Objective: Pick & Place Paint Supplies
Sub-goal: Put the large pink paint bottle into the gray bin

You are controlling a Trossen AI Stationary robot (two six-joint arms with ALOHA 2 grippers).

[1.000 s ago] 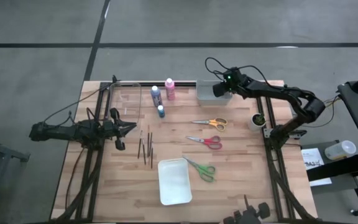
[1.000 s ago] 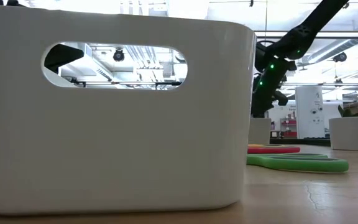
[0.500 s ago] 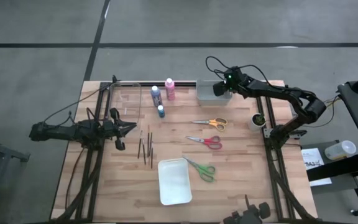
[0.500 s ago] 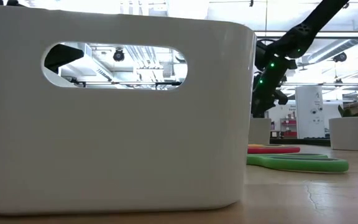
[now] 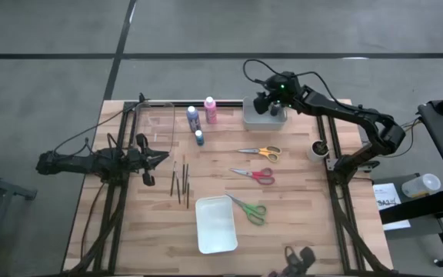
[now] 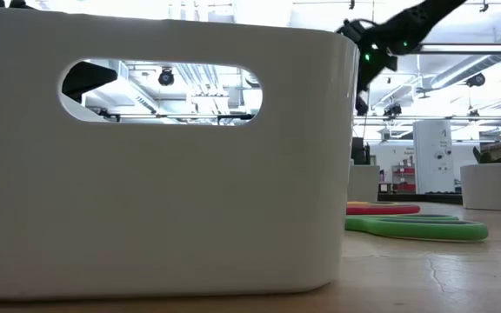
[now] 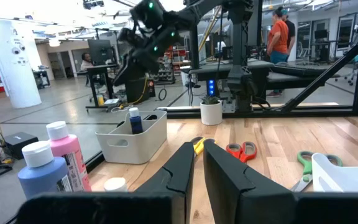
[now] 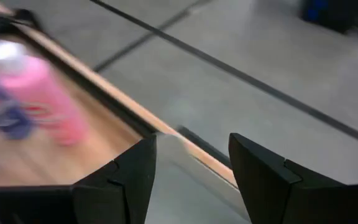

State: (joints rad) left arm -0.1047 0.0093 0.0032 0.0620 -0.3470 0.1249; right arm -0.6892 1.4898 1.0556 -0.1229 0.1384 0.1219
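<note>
1. The left gripper (image 5: 162, 157) is held well above the table's left side, fingers together, pointing toward the brushes (image 5: 180, 181) just ahead of it.
2. Beyond its tip stand the blue bottle (image 5: 192, 117), the pink bottle (image 5: 210, 110) and a short teal bottle (image 5: 199, 138).
3. The white tray (image 5: 215, 224) lies near the front edge, with the green scissors (image 5: 250, 209) beside it.
4. The red scissors (image 5: 255, 175) and orange scissors (image 5: 261, 152) lie in front of the grey bin.
5. The right gripper hovers at the grey bin (image 5: 265, 117), fingers apart and empty; a dark bottle (image 7: 135, 120) stands inside the bin.
</note>
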